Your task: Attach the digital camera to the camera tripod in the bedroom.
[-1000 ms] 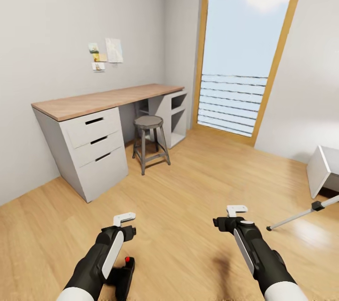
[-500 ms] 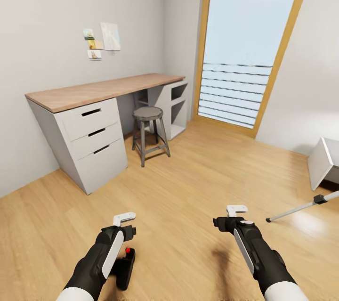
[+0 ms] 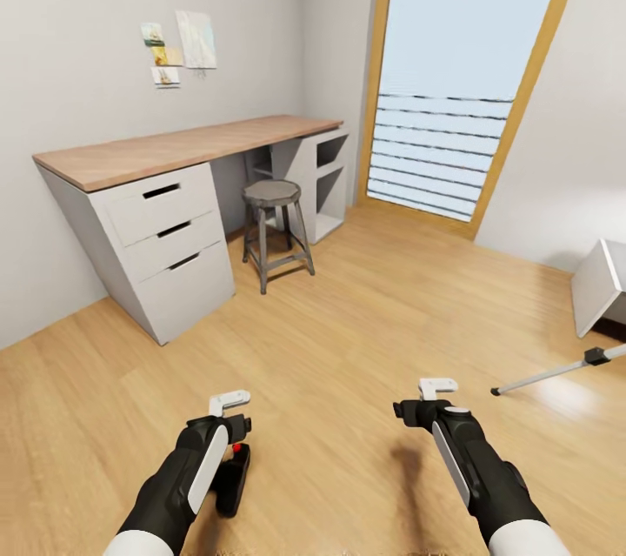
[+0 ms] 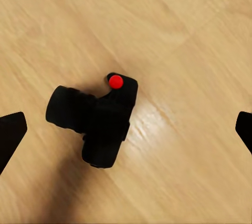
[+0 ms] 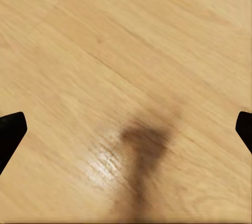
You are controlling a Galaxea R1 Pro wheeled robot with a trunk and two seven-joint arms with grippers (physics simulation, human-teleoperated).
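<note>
Lying on floor, digital camera (image 4: 100,121) below spread left gripper (image 4: 126,129)

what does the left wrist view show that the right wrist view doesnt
Left wrist view: the camera lying on the wood floor, red button visible, between the open left end effector's fingertips. Right wrist view: a dark shadow on bare floor below the open right end effector. Both share the light wood floor and black fingertips at the frame edges.

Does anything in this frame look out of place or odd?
Yes: the digital camera lies on the bare wood floor under the left gripper, not mounted. A tripod leg shows at the right.
</note>
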